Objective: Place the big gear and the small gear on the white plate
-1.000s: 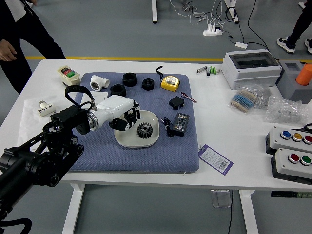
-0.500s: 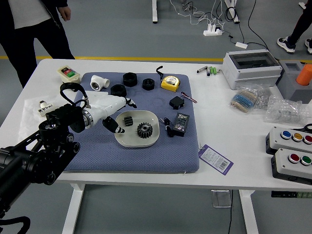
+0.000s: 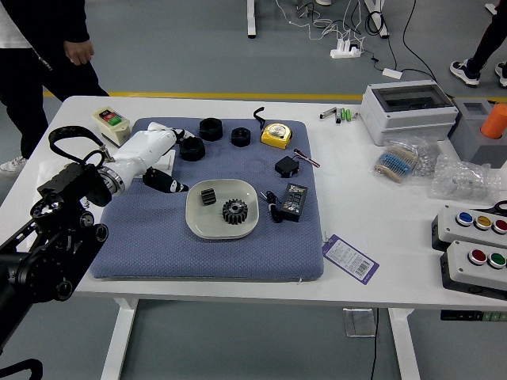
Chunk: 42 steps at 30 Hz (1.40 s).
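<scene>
Big gear (image 3: 235, 211) and small gear (image 3: 208, 196) lay on white plate (image 3: 211, 227), released left hand (image 3: 142, 156) hung near black ring (image 3: 192, 149), black box (image 3: 294, 202) sat right

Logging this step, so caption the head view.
Both gears, big and small, sit on the white plate; the empty left hand hovers beside it.

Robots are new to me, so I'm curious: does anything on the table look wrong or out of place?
Nothing looks spilled or damaged. Only the small gear looks odd: on the white plate, it seems to lie on its side, while the big gear rests flat, hole up.
</scene>
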Available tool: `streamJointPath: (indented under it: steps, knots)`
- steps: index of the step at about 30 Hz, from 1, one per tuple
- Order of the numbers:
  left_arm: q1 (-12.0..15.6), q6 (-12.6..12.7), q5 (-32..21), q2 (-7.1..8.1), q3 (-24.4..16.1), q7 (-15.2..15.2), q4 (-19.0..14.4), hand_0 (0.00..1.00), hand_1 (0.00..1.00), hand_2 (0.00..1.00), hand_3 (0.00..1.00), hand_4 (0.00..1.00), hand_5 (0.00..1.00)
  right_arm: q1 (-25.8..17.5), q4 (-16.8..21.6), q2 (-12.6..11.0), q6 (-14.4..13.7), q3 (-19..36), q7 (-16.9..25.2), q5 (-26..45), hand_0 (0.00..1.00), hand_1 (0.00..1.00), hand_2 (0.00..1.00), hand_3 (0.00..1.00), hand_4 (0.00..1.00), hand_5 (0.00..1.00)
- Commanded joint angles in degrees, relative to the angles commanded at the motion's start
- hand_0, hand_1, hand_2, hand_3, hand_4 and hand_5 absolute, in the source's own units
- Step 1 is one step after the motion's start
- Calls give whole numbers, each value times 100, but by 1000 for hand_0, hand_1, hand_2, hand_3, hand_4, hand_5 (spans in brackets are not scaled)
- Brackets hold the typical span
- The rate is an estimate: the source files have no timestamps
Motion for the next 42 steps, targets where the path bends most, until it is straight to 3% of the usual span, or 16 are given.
streamJointPath:
  steps: [2,5,13,17,18,23,24,28,29,30,35,36,41,42]
  knots:
    - [190,51,-85,-33,-337,4,-43,681,748,825,706,830,142,0,-1,-1,1,3,-2,-7,698,716,765,577,797,645]
    - [484,140,-617,-88,-732,-2,-163,681,748,825,706,830,142,-1,-7,3,6,-5,-6,-17,698,716,765,577,797,645]
    - [1265,94,-2541,-191,-1457,-44,-702,649,690,808,666,781,181,-38,-18,28,6,-83,-23,1,698,716,765,577,797,645]
    - [1529,-7,-3503,-130,-1611,-15,-944,649,690,808,666,781,181,-46,-14,25,-3,-83,-28,13,698,716,765,577,797,645]
    - [1569,-26,-3763,-115,-1632,-2,-977,654,673,796,639,771,285,-47,-14,25,-5,-81,-28,15,698,716,765,577,796,647]
    - [1717,134,-4981,-2,-1569,438,-975,654,673,796,639,771,285,-50,-11,19,-9,-106,-24,36,698,716,765,577,796,647]
    - [1734,151,-5185,15,-1562,475,-982,661,668,789,630,771,345,-46,-10,14,-9,-101,-23,30,698,716,765,576,795,647]
    - [1875,100,-6129,126,-1639,557,-1118,661,668,789,630,771,345,-35,-7,3,-1,-88,-8,44,698,716,765,576,795,647]
    - [1897,75,-6270,134,-1665,563,-1140,661,668,789,630,771,345,-36,-7,2,0,-91,-8,50,698,716,765,576,795,647]
    - [1904,67,-6323,137,-1674,565,-1148,673,678,791,641,788,446,-36,-7,2,0,-92,-7,53,698,715,765,576,795,647]
    - [2036,-208,-6557,114,-1874,712,-1269,673,678,791,641,788,446,-45,-5,-3,-4,-142,-25,55,698,715,765,576,795,647]
    - [2052,-253,-6604,115,-1883,741,-1283,702,699,800,688,808,532,-49,-6,-2,-2,-150,-27,60,698,715,765,576,795,648]
    - [2123,-316,-6975,110,-1878,881,-1328,702,699,800,688,808,532,-57,-8,1,0,-170,-27,75,698,715,765,576,795,648]
    - [2143,-339,-7056,112,-1881,916,-1349,703,688,792,684,813,577,-58,-9,3,1,-178,-25,83,698,715,765,576,794,648]
